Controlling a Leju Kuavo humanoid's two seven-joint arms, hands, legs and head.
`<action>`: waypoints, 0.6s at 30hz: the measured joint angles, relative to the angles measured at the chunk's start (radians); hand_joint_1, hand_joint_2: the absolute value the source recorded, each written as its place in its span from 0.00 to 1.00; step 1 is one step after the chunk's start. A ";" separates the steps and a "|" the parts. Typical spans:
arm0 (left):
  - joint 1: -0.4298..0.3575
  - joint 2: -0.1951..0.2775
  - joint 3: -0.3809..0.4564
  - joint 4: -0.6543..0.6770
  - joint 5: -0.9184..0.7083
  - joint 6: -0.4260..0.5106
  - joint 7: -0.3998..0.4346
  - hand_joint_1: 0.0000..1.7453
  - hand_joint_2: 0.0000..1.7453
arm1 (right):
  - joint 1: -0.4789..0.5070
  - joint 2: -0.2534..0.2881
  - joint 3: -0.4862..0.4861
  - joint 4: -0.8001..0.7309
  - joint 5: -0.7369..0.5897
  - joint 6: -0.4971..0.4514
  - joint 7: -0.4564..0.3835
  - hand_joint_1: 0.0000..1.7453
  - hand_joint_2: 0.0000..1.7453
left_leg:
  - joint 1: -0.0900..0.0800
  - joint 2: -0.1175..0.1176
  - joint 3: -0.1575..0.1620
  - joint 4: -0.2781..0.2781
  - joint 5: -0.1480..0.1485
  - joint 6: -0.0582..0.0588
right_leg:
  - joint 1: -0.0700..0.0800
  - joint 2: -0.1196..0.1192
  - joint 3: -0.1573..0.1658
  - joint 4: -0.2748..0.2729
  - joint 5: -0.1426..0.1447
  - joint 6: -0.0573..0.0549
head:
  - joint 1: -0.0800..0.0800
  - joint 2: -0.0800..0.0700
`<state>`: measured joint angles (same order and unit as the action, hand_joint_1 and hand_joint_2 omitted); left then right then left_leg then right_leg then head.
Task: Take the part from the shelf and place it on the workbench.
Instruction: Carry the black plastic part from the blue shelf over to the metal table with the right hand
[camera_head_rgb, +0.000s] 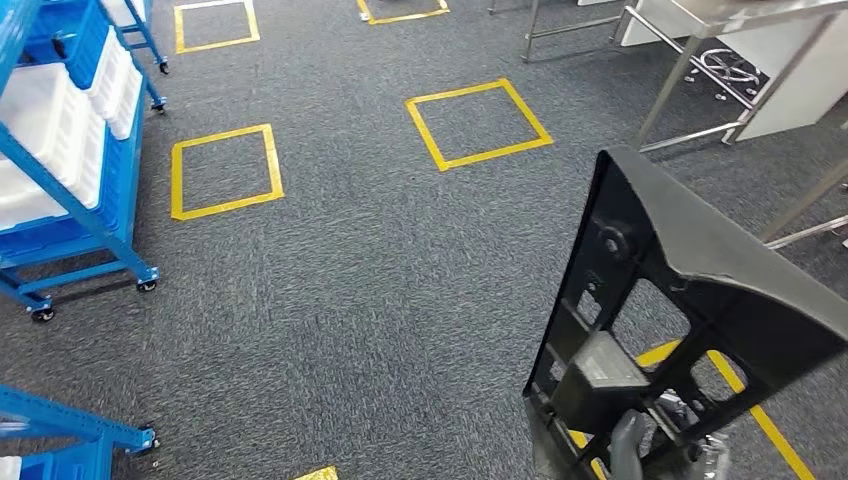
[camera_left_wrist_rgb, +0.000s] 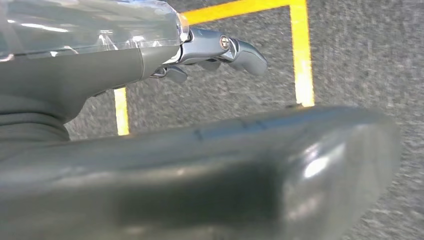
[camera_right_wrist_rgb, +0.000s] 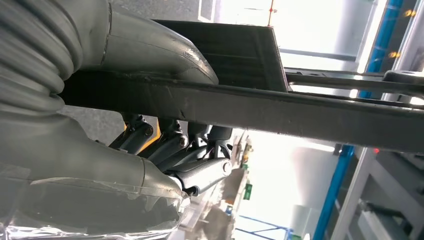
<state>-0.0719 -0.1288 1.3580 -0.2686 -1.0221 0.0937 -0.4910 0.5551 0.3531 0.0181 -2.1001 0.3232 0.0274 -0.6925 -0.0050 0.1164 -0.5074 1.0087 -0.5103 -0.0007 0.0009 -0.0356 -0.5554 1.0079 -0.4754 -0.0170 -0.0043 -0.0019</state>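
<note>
**Q: Where is the part, and what holds it?**
A: The part (camera_head_rgb: 690, 300), a black plastic frame with cut-out windows, stands in my right hand (camera_head_rgb: 640, 440) at the near right of the head view. In the right wrist view my thumb (camera_right_wrist_rgb: 150, 45) lies over one face of a flat bar of the part and my fingers (camera_right_wrist_rgb: 200, 172) curl under the other face, so the right hand is closed on it. Its long axis runs upward and away from the hand, tilted toward the far right.

**Q: What is the left hand doing?**
A: My left hand (camera_left_wrist_rgb: 210, 52) holds nothing. Its fingers are partly curled over the carpet; I cannot tell whether they count as spread or closed. The right hand alone carries the load.

**Q: Which way does the counter lie?**
A: The counter (camera_head_rgb: 740, 20), with metal legs, stands at the far right, well apart from the part. I judge the transport step is in hand and placement is not yet done.

**Q: What lies around the path?**
A: The blue shelf (camera_head_rgb: 70, 170) with white bins stands at the far left. Yellow tape squares (camera_head_rgb: 478, 122) mark the carpet between. The counter legs (camera_head_rgb: 680, 90) are the items to clear; the tall part hides the floor at my near right.
</note>
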 joint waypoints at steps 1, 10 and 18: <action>-0.001 -0.002 0.000 -0.002 -0.003 -0.001 -0.003 0.00 0.00 | -0.002 0.000 0.012 0.005 0.002 -0.008 0.002 1.00 1.00 | 0.002 -0.026 -0.010 0.027 -0.020 -0.005 | -0.004 0.012 0.001 -0.006 0.005 -0.005 | -0.001 0.000; 0.005 -0.018 -0.001 -0.019 -0.010 -0.002 -0.005 0.00 0.00 | -0.009 -0.013 0.061 0.041 0.002 -0.035 0.010 1.00 1.00 | 0.025 -0.166 -0.039 0.064 0.002 -0.023 | -0.012 0.141 -0.009 0.016 0.006 0.001 | -0.006 0.000; 0.007 -0.044 -0.002 -0.051 -0.018 -0.004 0.005 0.00 0.00 | -0.004 -0.021 0.066 0.044 0.002 -0.054 0.011 1.00 1.00 | 0.019 -0.118 -0.022 -0.003 0.026 0.021 | -0.014 0.063 -0.095 0.154 -0.069 0.044 | 0.001 0.000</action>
<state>-0.0650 -0.1732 1.3558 -0.3197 -1.0399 0.0901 -0.4862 0.5508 0.3316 0.0839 -2.0557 0.3254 -0.0271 -0.6814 0.0145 -0.0021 -0.5298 1.0059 -0.4843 0.0199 -0.0134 0.0271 -0.6499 1.1616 -0.5440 0.0266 -0.0036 -0.0019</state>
